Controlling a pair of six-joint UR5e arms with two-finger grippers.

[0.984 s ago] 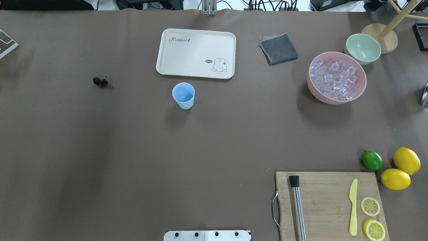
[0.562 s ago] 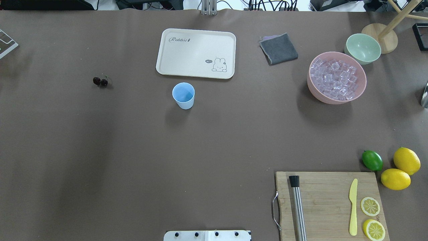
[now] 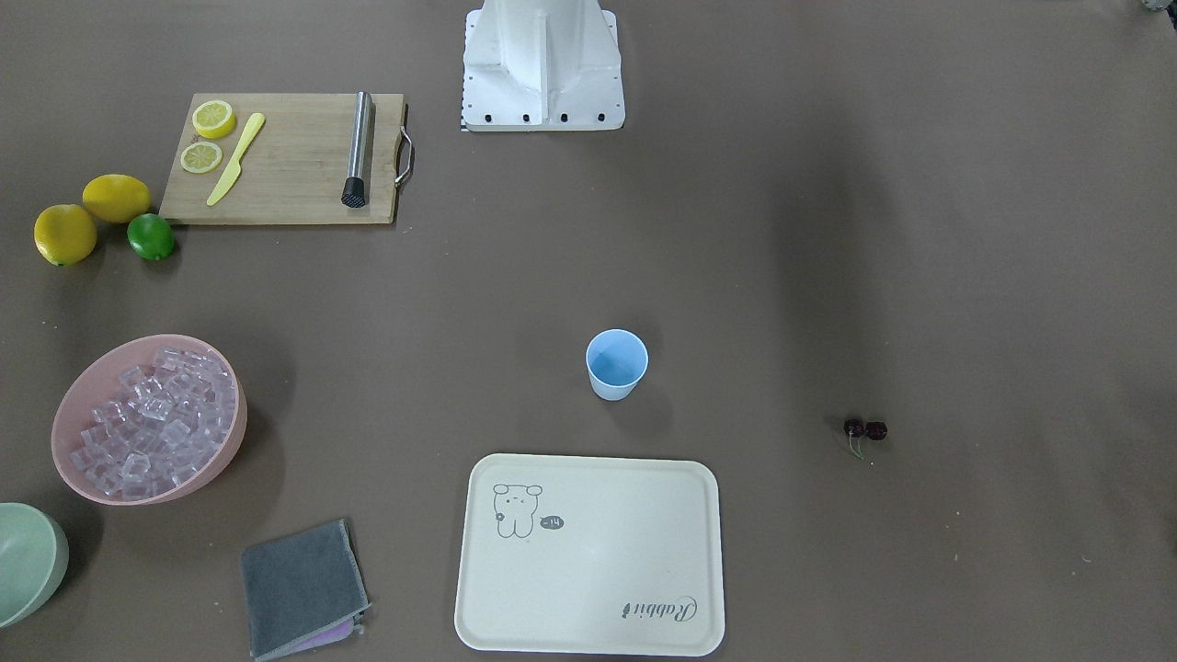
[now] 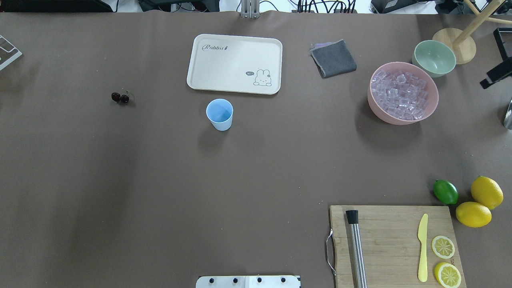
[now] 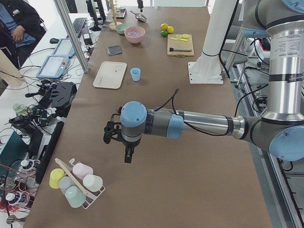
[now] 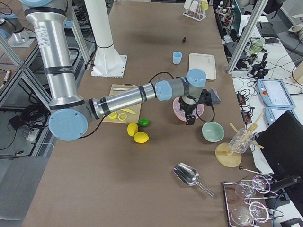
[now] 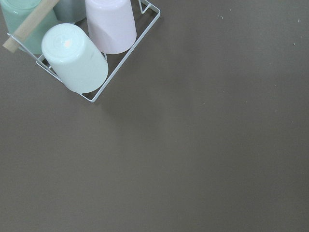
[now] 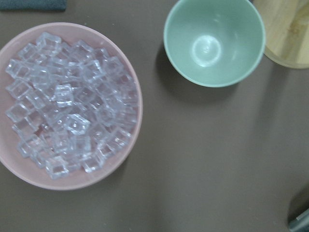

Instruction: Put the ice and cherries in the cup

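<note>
The light blue cup (image 4: 219, 114) stands upright and empty near mid-table, also in the front view (image 3: 616, 363). The two dark cherries (image 4: 120, 97) lie on the table far to its left. The ice (image 4: 400, 94) fills a pink bowl (image 4: 376, 108) at the right; the right wrist view looks down on the ice (image 8: 63, 121). My right gripper (image 6: 191, 119) hangs beside that bowl, on its side nearer the green bowl; I cannot tell if it is open. My left gripper (image 5: 124, 153) hangs over bare table far from the cup; its state is unclear.
A pale green bowl (image 4: 434, 58) sits behind the pink one. A cream tray (image 4: 228, 68) and a grey cloth (image 4: 333, 58) lie beyond the cup. A cutting board (image 4: 388, 232), a lime (image 4: 445, 191) and lemons are front right. A cup rack (image 7: 82, 53) is near the left gripper.
A dark part of the right gripper has come into the overhead view at its right edge, beside the green bowl. The cup, cherries and ice have not moved.
</note>
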